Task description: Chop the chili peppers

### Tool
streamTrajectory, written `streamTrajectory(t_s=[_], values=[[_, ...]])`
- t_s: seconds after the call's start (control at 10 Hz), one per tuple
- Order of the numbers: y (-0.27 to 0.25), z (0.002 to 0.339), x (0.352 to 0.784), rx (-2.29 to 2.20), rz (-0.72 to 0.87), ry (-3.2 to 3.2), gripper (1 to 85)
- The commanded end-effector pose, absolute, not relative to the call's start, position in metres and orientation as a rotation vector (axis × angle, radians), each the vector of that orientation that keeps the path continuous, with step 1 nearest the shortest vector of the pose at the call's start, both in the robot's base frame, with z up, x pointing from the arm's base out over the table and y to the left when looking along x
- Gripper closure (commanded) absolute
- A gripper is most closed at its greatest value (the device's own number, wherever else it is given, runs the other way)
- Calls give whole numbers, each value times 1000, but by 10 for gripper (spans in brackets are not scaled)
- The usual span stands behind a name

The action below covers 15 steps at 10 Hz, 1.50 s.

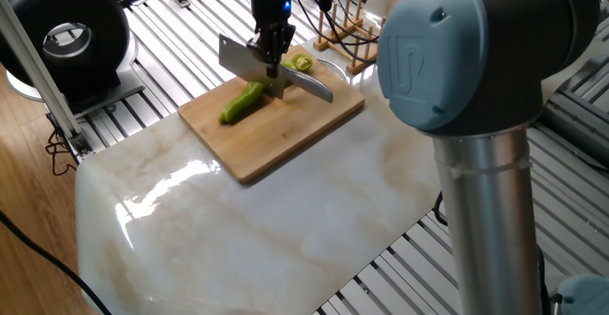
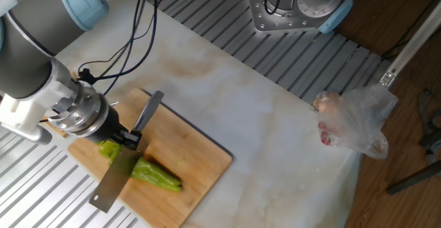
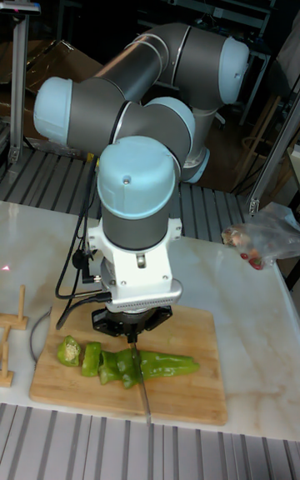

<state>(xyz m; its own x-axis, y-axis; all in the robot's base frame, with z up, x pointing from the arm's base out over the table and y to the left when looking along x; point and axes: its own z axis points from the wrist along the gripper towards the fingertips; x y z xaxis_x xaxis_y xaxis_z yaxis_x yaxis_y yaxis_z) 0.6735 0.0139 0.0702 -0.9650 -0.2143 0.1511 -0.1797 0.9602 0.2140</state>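
Note:
My gripper point(image 1: 272, 56) point(image 2: 128, 140) point(image 3: 133, 335) is shut on a cleaver-style knife point(image 1: 244, 56) point(image 2: 112, 183), held by the middle with the blade over the wooden cutting board point(image 1: 285, 129) point(image 2: 203, 162) point(image 3: 187, 401). The chili peppers' long light-green piece point(image 1: 242, 104) point(image 2: 158, 175) point(image 3: 169, 365) lies on the board, one end under the blade. Cut green slices point(image 1: 302, 63) point(image 2: 108, 149) point(image 3: 72, 352) lie on the other side of the knife. In the tall fixed view the blade shows edge-on.
The board rests on a white marble slab point(image 1: 276, 229). A plastic bag point(image 2: 353, 121) point(image 3: 263, 238) with reddish contents sits at one corner. A wooden rack point(image 1: 348, 31), a black round device point(image 1: 67, 34), cables and the arm's base point(image 2: 296, 7) surround the slab.

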Motion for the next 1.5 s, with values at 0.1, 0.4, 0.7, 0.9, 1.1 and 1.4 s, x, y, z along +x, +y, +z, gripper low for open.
streamTrajectory(t_s=[0.1, 0.4, 0.7, 0.9, 1.1, 1.4], values=[[23, 64, 680, 172, -263, -2980, 843], [37, 56, 680, 132, -265, -2995, 843], [24, 68, 680, 143, -288, -2969, 843], [13, 78, 682, 115, -306, -2961, 843], [20, 68, 691, 62, -251, -2998, 843], [33, 57, 696, 22, -222, -3017, 843]])
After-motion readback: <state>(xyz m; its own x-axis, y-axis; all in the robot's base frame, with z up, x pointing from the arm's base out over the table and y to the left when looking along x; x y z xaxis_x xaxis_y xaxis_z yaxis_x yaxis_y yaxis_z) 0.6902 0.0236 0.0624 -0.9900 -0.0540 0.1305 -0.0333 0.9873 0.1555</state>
